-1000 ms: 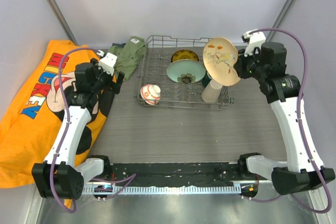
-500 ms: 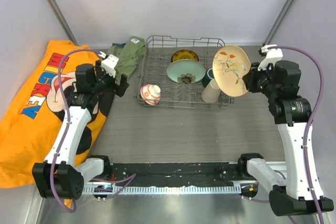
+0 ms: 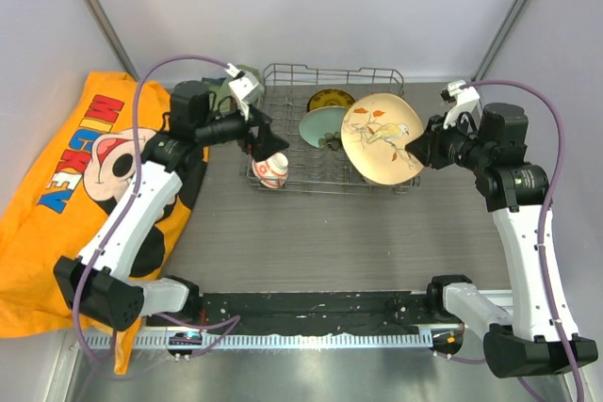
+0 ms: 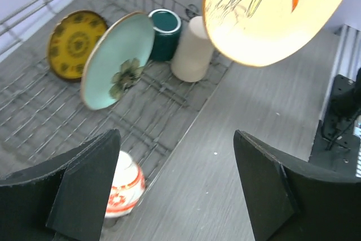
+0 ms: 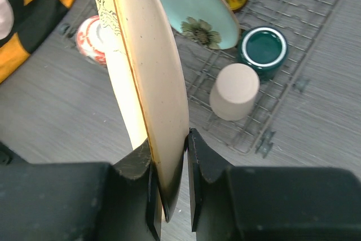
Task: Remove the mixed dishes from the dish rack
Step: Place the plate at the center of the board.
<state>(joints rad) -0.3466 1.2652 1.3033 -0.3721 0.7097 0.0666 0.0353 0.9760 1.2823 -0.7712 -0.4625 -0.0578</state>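
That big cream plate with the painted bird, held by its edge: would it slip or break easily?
Probably stiff and fragile: the round cream bird-painted plate looks like glazed ceramic, so a drop might chip it. The right claw pinches only its thin rim, so the glossy plate could slip or swing.

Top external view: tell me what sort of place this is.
Probably a robot test cell, not a real kitchen. Plain pale walls box in a grey table; the left arm and right arm are bolted at its near edge; the dish rack stands there with no sink, an orange T-shirt spread nearby.
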